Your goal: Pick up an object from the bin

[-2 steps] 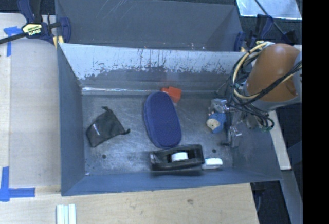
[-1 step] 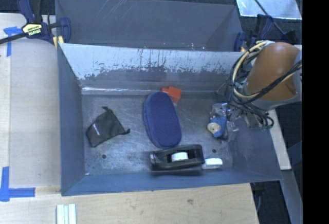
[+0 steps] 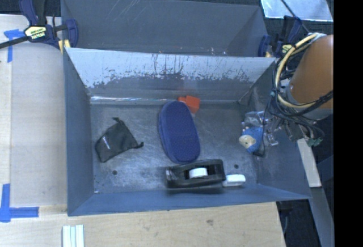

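**Pincer [image 3: 256, 137] at the right of the bin [image 3: 76, 127]; spread or pressed together cannot be told.**
The sloped wall [image 3: 282, 175] just beside it may be struck, and nothing caught.

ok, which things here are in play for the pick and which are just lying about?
In play:
- gripper, low at the right side of the grey bin
- nearest candidate: small blue-and-cream object, right at the fingers

Lying about, further from it:
- blue oval pad, mid-bin
- orange piece behind the pad
- crumpled black thing, at left
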Robot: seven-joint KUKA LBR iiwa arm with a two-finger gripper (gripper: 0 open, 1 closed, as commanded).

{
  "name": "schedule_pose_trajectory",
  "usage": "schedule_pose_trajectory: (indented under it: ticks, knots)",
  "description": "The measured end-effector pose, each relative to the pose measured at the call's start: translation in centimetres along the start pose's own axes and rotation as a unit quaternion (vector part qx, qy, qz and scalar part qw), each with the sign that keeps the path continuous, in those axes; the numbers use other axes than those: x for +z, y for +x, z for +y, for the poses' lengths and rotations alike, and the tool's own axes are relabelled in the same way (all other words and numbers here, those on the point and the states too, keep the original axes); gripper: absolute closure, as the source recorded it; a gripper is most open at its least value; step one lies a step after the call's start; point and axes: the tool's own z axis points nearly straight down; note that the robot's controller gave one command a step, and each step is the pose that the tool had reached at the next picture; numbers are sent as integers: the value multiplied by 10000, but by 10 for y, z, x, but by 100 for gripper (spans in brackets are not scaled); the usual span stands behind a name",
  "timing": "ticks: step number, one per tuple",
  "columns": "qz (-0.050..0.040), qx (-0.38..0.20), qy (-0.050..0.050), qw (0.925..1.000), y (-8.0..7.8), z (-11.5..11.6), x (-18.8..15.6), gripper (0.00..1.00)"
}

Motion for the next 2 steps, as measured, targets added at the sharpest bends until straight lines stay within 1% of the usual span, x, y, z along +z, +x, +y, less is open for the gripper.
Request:
schedule_pose_trajectory:
  ticks: [1,2]
  knots:
    - [52,-1626,-40,9867,-28,11,81,100]
    - [-15,-1565,9,9877,-53,-6,-43,100]
